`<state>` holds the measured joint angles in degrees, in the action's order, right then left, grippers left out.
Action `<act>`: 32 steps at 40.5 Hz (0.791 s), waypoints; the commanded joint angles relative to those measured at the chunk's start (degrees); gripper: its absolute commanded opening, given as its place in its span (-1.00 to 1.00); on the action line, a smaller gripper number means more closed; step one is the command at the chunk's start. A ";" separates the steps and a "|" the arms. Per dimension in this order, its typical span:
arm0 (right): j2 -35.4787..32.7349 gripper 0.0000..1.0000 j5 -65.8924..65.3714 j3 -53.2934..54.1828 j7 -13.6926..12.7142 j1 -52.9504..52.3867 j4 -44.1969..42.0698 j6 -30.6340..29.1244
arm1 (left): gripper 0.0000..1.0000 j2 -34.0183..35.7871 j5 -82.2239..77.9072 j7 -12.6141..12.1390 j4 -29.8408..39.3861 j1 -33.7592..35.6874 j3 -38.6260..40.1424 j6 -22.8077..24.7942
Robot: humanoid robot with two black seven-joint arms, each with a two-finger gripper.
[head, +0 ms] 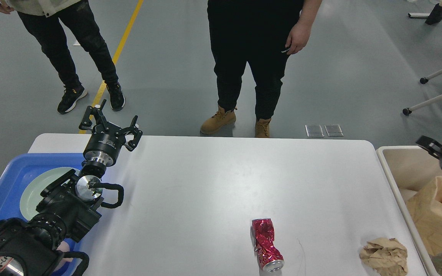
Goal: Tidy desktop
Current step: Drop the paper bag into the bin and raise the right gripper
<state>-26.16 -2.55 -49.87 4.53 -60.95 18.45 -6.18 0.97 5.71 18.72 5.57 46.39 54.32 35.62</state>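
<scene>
The white desktop (pixel 213 180) fills the middle of the head view. A crushed red can (pixel 266 244) lies on it near the front. A crumpled brown paper ball (pixel 384 255) lies at the front right. My left gripper (pixel 110 123) is open and empty, raised over the desktop's far left corner, beside the blue tray. My right gripper (pixel 441 154) shows only partly at the right edge, above the beige bin; its fingers cannot be told apart.
A blue tray (pixel 2 184) holding a pale green plate (pixel 37 188) stands at the left. A beige bin (pixel 391 168) at the right holds a brown paper bag (pixel 437 214) and other rubbish. Two people stand beyond the far edge.
</scene>
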 commanded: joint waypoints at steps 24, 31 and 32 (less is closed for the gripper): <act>11.31 1.00 0.00 -12.97 -3.83 -50.38 39.81 -37.14 | 0.93 0.00 0.00 0.00 -0.03 -0.07 0.00 -0.11; 8.59 1.00 -0.09 -14.37 -3.91 -59.27 45.44 -42.59 | 0.93 0.00 0.00 0.00 -0.03 -0.07 0.00 -0.11; 8.59 1.00 -0.09 -15.07 -3.91 -60.06 45.88 -42.60 | 0.93 0.00 0.00 0.00 -0.03 -0.07 0.00 -0.11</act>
<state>-16.66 -2.55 -63.41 0.65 -116.83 61.68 -46.73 0.97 5.72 18.72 5.53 46.31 54.32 35.49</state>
